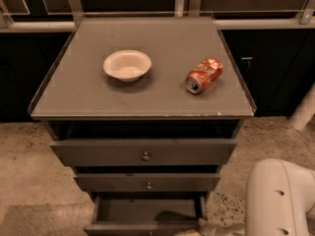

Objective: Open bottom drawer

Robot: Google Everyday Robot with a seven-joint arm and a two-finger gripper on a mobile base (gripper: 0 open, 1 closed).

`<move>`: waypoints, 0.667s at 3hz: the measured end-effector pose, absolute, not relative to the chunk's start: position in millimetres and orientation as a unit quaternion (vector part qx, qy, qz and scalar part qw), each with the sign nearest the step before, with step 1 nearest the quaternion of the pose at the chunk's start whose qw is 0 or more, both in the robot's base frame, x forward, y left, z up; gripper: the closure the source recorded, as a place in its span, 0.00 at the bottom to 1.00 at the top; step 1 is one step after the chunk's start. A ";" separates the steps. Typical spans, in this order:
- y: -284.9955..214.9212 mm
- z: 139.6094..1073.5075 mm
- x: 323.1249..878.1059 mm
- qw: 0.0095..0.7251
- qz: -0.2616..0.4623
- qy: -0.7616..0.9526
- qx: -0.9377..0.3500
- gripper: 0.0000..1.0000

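Note:
The bottom drawer (143,210) of the grey cabinet (142,97) stands pulled out, with its dark inside showing. Its slim front lies along the lower frame edge, and its knob just shows there. The middle drawer (147,182) and the top drawer (142,153) above it stick out less, each with a small round knob. My gripper (193,231) is at the very bottom of the frame, by the right part of the bottom drawer's front, and is mostly cut off. My white arm (278,200) fills the lower right corner.
A white bowl (127,65) and a crushed red can (204,74) lying on its side sit on the cabinet top. Dark cabinets with a rail run along the back. Speckled floor (29,181) lies on both sides, and a white post (305,107) stands at the right.

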State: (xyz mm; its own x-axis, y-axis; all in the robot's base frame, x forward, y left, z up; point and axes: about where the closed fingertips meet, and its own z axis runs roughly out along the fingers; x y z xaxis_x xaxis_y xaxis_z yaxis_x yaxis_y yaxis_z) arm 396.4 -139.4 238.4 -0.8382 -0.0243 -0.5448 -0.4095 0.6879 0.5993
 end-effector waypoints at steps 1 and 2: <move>-133.6 245.9 369.4 0.274 0.387 0.874 -0.108 0.00; -141.3 249.5 348.4 0.295 0.380 0.870 -0.113 0.00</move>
State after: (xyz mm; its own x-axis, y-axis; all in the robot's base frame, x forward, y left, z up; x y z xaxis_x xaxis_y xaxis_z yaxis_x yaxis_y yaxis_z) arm 348.4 -141.3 249.5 -0.8006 0.0275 -0.5985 -0.4203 0.6862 0.5937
